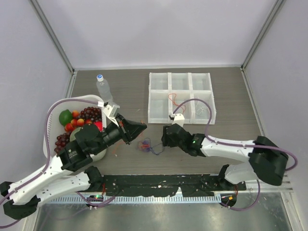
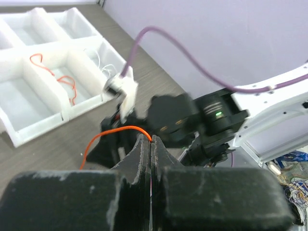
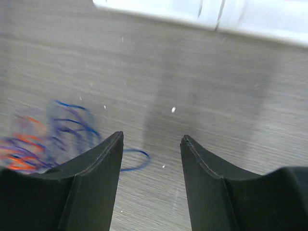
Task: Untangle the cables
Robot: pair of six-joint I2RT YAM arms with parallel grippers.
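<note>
On the wood-grain table (image 1: pixel 126 91), just ahead of the two arms, the tangle of cables (image 1: pixel 146 144) lies as a small knot of dark blue and orange-red loops between the two claws. The left gripper (image 1: pixel 140 128) hangs just up and left of it. In the left wrist view its fingers (image 2: pixel 144 159) are pressed together with no gap, and a thin orange cable (image 2: pixel 110 131) comes out from between their tips and arcs away to the left and downward; the overhead view also shows a bit of that strand. The right gripper (image 1: pixel 163 136) sits just right of the knot, low over the table. In its own wrist view the right gripper (image 3: pixel 151 142) has its jaws standing apart with the end of a blue cable loop showing between them, and the tangle (image 3: pixel 43 139) shows as a blur beside the left finger, one blue loop trailing out behind that finger's tip. Farther back stands a white compartment tray (image 1: pixel 180 91) (image 2: pixel 33 131): a separate orange strand (image 1: pixel 172 99) (image 2: pixel 62 79) lies in a middle compartment and a white cable (image 1: pixel 201 111) in the compartment to its right. At the left side a white bowl (image 1: pixel 50 120) holds a lime (image 1: pixel 65 117), dark grapes (image 1: pixel 91 114) and small red fruit, with a clear water bottle (image 1: pixel 104 90) just behind it.
</note>
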